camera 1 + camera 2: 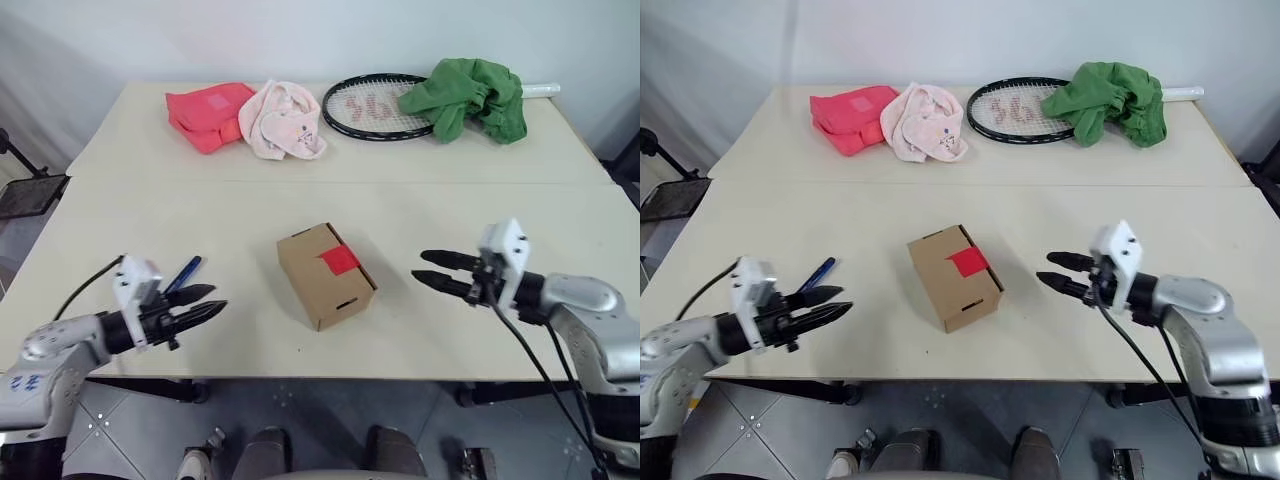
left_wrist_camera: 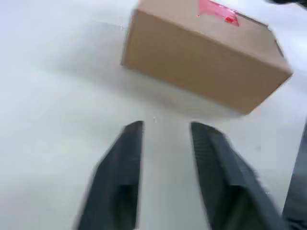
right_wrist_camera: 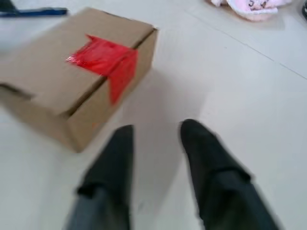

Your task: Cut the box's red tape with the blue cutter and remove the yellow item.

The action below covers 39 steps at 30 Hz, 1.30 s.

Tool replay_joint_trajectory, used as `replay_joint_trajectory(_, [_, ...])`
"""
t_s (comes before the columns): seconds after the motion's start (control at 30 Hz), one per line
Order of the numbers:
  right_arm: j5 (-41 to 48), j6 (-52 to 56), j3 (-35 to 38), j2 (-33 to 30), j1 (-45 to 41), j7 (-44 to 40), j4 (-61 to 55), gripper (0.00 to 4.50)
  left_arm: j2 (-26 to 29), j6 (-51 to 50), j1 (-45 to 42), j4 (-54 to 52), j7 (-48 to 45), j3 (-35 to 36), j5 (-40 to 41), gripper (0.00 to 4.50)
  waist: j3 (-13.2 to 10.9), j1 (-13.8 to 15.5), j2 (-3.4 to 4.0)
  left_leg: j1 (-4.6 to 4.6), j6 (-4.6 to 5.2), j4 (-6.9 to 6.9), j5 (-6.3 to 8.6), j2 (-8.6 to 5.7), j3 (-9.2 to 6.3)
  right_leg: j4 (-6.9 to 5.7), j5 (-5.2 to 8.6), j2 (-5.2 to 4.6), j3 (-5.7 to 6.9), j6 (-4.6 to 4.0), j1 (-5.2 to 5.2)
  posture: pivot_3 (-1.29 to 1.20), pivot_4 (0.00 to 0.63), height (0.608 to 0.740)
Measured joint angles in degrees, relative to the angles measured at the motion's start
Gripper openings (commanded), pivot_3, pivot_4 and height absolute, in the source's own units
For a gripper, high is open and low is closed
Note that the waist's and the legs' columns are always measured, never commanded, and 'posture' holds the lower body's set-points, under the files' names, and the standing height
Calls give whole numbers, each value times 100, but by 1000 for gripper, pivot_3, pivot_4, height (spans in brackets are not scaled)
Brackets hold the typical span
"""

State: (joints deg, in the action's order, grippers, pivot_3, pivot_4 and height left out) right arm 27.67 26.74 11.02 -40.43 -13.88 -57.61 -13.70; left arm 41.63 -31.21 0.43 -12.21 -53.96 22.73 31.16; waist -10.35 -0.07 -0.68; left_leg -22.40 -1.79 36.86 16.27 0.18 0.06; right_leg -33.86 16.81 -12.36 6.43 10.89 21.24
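The support is a pale cream table (image 1: 150, 210) with a seam running left to right across its middle. On the near half, the box (image 1: 325, 275) sits near the centre, closed, with the red tape (image 1: 339, 260) across its lid edge. The blue cutter (image 1: 184, 274) lies flat to the box's left, near the front edge. Along the far edge, from left to right: a pink-red pouch (image 1: 208, 115), a pale pink cloth (image 1: 285, 121), a racket (image 1: 375, 106) and a green cloth (image 1: 470, 97) resting partly on the racket.
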Motion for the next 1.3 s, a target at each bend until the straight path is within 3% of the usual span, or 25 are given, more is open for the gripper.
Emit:
replay_joint_trajectory(0.17, [474,-427,320,2,504,-344,-767,4365,461,489,659,1030,-142,1334,-19,4308,0,-18,0,15,5,14,27,36,44,-2,0,11,1,-3,7,0,150,740])
replay_joint_trajectory(0.2, [533,-566,297,33,554,-408,-943,4494,535,654,781,1291,-144,1581,-59,4462,0,-8,0,16,5,17,33,41,46,-3,0,15,2,-3,8,0,150,740])
replay_joint_trajectory(0.33, [731,-1076,21,519,752,-527,-1416,4494,654,1132,1313,2042,-62,2067,-407,4462,0,-5,-1,24,3,22,54,56,60,-4,-3,25,3,-7,9,0,150,740])
replay_joint_trajectory(0.5, [840,-1307,-241,655,649,-542,-1546,4494,647,1466,1701,2598,28,2305,-559,4462,-1,6,-11,23,5,28,59,65,69,-4,-7,29,3,-15,14,0,150,740])
replay_joint_trajectory(0.7, [881,-1509,-343,646,530,-656,-1546,4494,565,1203,1806,1962,78,2297,-368,4462,0,9,-15,23,-1,29,65,77,68,-5,-11,41,3,-23,17,0,150,740])
replay_joint_trajectory(0.97, [977,-1547,-304,461,736,-622,-1642,4494,582,-24,969,591,1036,1372,-343,4462,0,7,-15,24,-4,29,66,84,70,-9,-14,50,2,-27,22,0,150,740])
replay_joint_trajectory(1.3, [1079,-1441,-307,292,821,-400,-1869,4494,369,-614,308,415,1682,231,-564,4462,1,8,-15,26,-12,33,69,96,77,-10,-16,62,0,-31,25,0,150,740])
